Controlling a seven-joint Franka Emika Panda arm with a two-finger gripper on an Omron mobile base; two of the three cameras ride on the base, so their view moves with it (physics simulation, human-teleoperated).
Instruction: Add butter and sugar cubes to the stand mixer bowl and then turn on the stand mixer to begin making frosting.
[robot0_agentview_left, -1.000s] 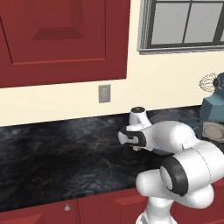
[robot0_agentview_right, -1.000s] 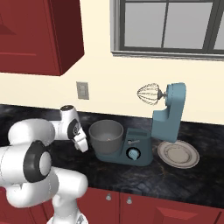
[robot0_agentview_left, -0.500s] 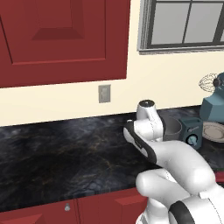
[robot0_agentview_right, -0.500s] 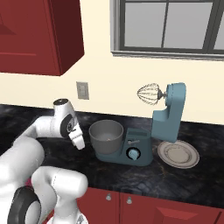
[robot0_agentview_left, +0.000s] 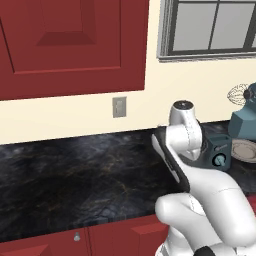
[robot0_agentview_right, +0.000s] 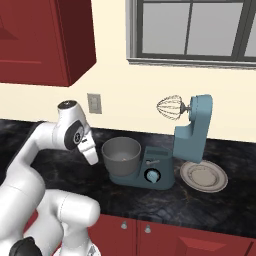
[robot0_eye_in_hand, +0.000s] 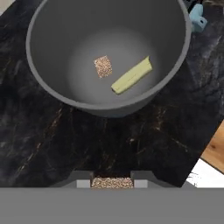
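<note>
The stand mixer bowl (robot0_eye_in_hand: 109, 103) lies below my hand, and in it rest the butter (robot0_eye_in_hand: 131, 75), a pale yellow stick, and one tan sugar cube (robot0_eye_in_hand: 103, 66). My gripper (robot0_eye_in_hand: 112, 182) is shut on a second sugar cube (robot0_eye_in_hand: 112, 183), held just short of the bowl's near rim. From the right base view, the gripper (robot0_agentview_right: 93, 158) hangs just left of the bowl (robot0_agentview_right: 121, 155), about level with its rim. The bowl sits on the base of the slate-teal stand mixer (robot0_agentview_right: 194, 132), whose head is tilted up with the whisk (robot0_agentview_right: 170, 107) raised. Its blue dial (robot0_agentview_right: 151, 175) faces front.
A flat off-white plate (robot0_agentview_right: 203, 176) lies on the dark counter right of the mixer. In the left base view my white arm covers most of the bowl. A wall socket (robot0_agentview_right: 94, 103) and a window sit behind, with red cabinets above left.
My arm's elbow and upper links have swung round, while the hand stays beside the bowl's left rim with the sugar cube still pinched.
</note>
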